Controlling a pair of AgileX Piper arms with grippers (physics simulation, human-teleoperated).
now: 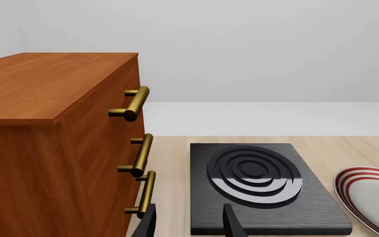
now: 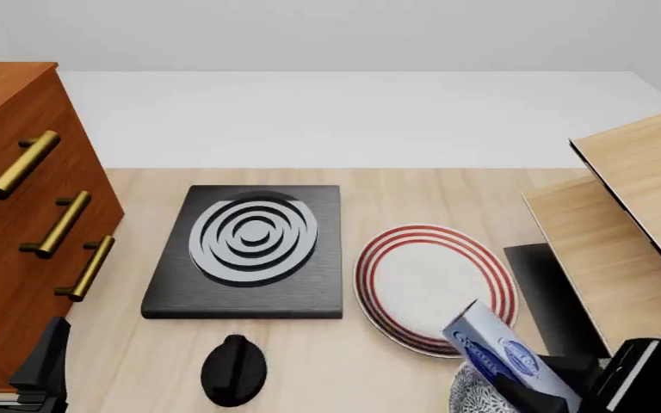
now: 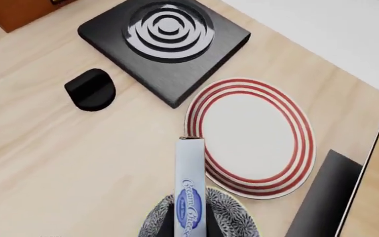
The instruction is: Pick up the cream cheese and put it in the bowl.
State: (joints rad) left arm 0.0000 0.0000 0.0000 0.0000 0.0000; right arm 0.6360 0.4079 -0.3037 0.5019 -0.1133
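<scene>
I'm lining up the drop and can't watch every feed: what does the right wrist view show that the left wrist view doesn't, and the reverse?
Only the right wrist view shows the cream cheese gripped in the right gripper, hanging over the speckled bowl, plus the black knob.

Only the left wrist view shows the wooden cabinet with its brass handles and the left gripper, open and holding nothing.

Both show the black burner plate, the red-ringed plate and the table.

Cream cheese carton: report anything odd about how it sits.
The cream cheese is tilted, not lying flat: held in the right hand above the bowl, its far end overhanging the plate. Nothing spilled or damaged.
</scene>
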